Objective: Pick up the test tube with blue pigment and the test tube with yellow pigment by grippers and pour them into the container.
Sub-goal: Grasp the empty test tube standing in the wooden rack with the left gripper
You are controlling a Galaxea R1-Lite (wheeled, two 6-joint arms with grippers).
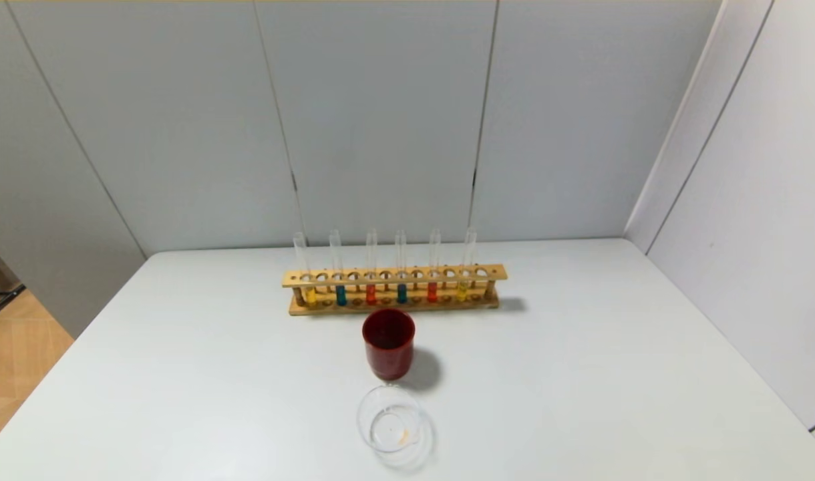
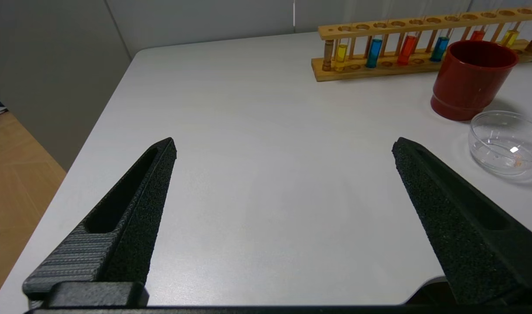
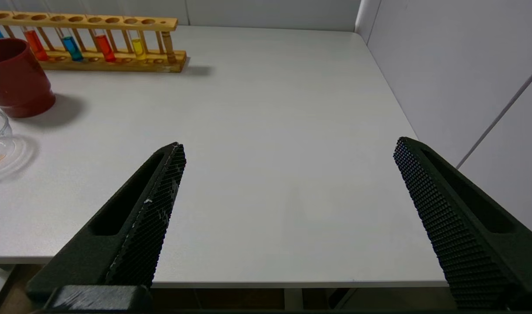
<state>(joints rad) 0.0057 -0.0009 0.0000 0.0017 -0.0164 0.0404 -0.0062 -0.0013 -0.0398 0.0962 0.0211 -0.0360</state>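
A wooden rack (image 1: 394, 275) at the back of the white table holds several upright tubes. The test tube with yellow pigment (image 1: 309, 294) (image 2: 341, 52) stands at the rack's left end. Two tubes with blue pigment (image 1: 341, 294) (image 1: 401, 293) (image 2: 373, 52) (image 3: 72, 48) stand further along. The container (image 1: 361, 417) (image 2: 482, 148) (image 3: 0, 126), a clear glass dish, sits near the front middle. My left gripper (image 2: 284, 144) is open over the near left of the table. My right gripper (image 3: 288, 144) is open over the near right. Both are empty and outside the head view.
A dark red cup (image 1: 388, 343) (image 2: 468, 80) (image 3: 13, 80) stands between the rack and the dish. Orange-red tubes (image 1: 371, 294) (image 1: 432, 292) and a paler yellow tube (image 1: 462, 290) share the rack. A grey wall panel (image 1: 748, 234) borders the table's right side.
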